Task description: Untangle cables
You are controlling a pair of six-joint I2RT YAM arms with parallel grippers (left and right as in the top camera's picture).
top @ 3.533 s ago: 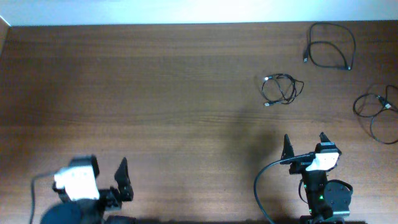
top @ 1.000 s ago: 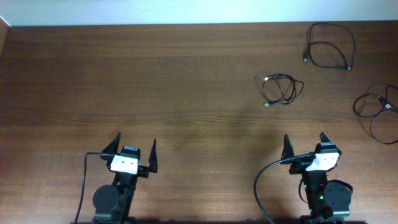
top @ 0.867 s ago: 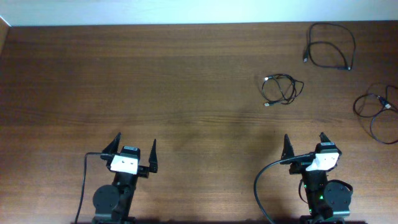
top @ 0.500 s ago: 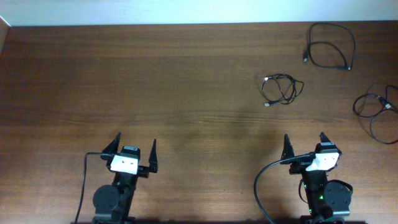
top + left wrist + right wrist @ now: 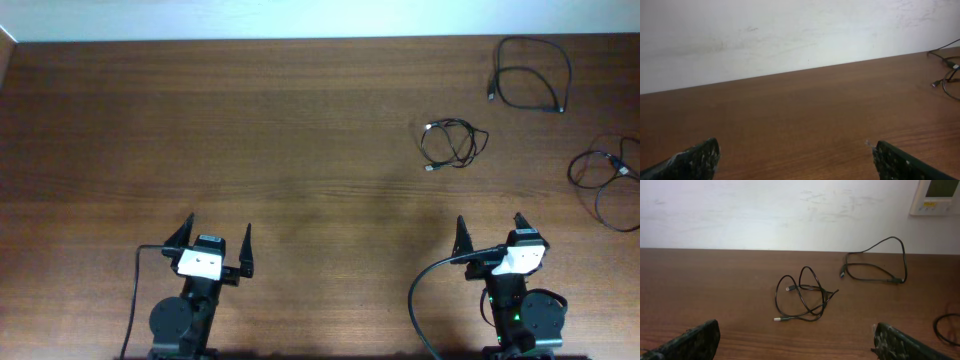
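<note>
Three thin black cables lie apart on the wooden table at the right. A small coiled cable (image 5: 452, 143) (image 5: 802, 297) with a silvery plug lies straight ahead of my right gripper (image 5: 489, 220) (image 5: 795, 332). A looped cable (image 5: 533, 75) (image 5: 875, 265) sits near the far edge. Another cable (image 5: 605, 180) (image 5: 945, 327) lies at the right edge, partly cut off. My right gripper is open, empty, well short of the coil. My left gripper (image 5: 219, 226) (image 5: 795, 150) is open and empty at the front left, where only a cable end (image 5: 947, 75) shows far right.
The brown table (image 5: 250, 130) ends at a white wall along the back. A white wall panel (image 5: 935, 195) hangs at the upper right of the right wrist view. Thick black arm leads (image 5: 425, 300) trail by each base.
Since 3.5 s ago the left arm has swung from the lower left corner to a centred stance facing the wall. Over the last second nothing has moved.
</note>
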